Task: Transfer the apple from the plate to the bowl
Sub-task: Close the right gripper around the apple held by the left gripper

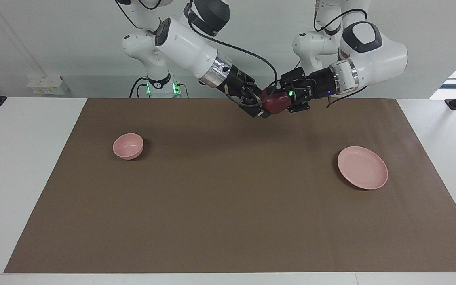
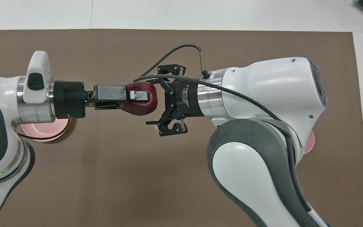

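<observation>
1. Apple (image 1: 276, 102): held in mid-air over the brown mat (image 1: 228, 206), between both grippers.
2. Left gripper (image 2: 139, 96): fingers closed on the apple.
3. Right gripper (image 2: 165, 100): fingers spread wide, tips beside the apple.
4. Bowl (image 1: 128, 146): on the mat, right arm's end.
5. Plate (image 1: 362, 167): on the mat, left arm's end, bare.

apple (image 1: 276, 103): smooth dark red skin, faintly glossy
plate (image 1: 362, 167): matt pale pink, looks plastic, smooth
bowl (image 1: 128, 146): the same matt pink plastic look
mat (image 1: 228, 206): brown, matt, flat like paper or card
desk (image 1: 22, 158): smooth white top
arm shells (image 2: 263, 82): glossy white plastic, brushed metal rings
left claw (image 2: 137, 95): bare metal fingers
</observation>
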`<state>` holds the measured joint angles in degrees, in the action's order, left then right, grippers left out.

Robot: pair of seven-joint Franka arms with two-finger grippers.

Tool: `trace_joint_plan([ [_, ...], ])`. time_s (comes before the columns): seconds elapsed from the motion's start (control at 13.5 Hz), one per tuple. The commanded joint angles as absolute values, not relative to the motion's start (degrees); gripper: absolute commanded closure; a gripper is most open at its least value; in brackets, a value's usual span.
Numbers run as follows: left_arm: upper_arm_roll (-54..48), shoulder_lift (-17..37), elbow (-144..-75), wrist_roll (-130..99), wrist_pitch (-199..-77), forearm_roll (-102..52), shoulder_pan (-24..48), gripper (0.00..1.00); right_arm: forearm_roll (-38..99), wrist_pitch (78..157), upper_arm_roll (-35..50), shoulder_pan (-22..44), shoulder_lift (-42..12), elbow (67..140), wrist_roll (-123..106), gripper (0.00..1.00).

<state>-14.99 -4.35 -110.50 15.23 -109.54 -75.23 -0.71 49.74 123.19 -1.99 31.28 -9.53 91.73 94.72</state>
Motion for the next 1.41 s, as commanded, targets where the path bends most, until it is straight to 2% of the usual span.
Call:
trace_joint_plan([
  [0.0,-14.6,-6.1,-112.6,16.1,-110.4,-75.8,0.3,1.0,51.2,122.1,-1.8,31.6,-9.7,90.3,97.3,0.0],
  [0.07,-14.6,-6.1,-112.6,16.1,-110.3,-75.8,0.2,1.0,51.1,122.0,-1.8,31.5,-9.7,90.2,97.7,0.0],
  [0.15,-14.6,-6.1,-112.6,16.1,-110.3,-75.8,0.3,1.0,50.6,121.7,-1.8,31.1,-9.6,90.2,96.9,0.17],
  [0.22,-14.6,-6.1,-112.6,16.1,-110.2,-75.8,0.4,1.0,50.3,121.7,-1.9,31.0,-9.4,90.1,95.5,0.75],
  [0.3,-14.6,-6.1,-112.6,16.1,-110.1,-75.8,0.4,1.0,50.1,121.7,-1.9,31.2,-9.4,90.1,95.1,0.98],
  [0.67,-14.6,-6.1,-112.5,15.6,-110.0,-75.8,0.5,1.0,50.1,121.4,-1.9,31.1,-9.1,90.3,94.9,1.0],
  [0.74,-14.6,-6.1,-112.4,15.2,-110.1,-75.8,0.6,0.86,50.1,121.4,-1.9,31.1,-9.1,90.3,94.9,1.0],
  [0.89,-14.6,-6.1,-112.2,13.9,-110.1,-75.8,0.6,0.32,50.0,121.0,-1.9,30.9,-9.1,90.3,94.7,1.0],
  [0.96,-14.6,-6.1,-112.1,13.6,-110.1,-75.8,0.6,0.0,50.0,120.8,-1.9,30.9,-9.1,90.3,94.6,1.0],
  [1.34,-14.3,-6.1,-111.9,12.8,-110.1,-75.6,0.4,0.0,49.8,117.6,-2.5,29.6,-8.9,90.3,94.5,1.0],
])
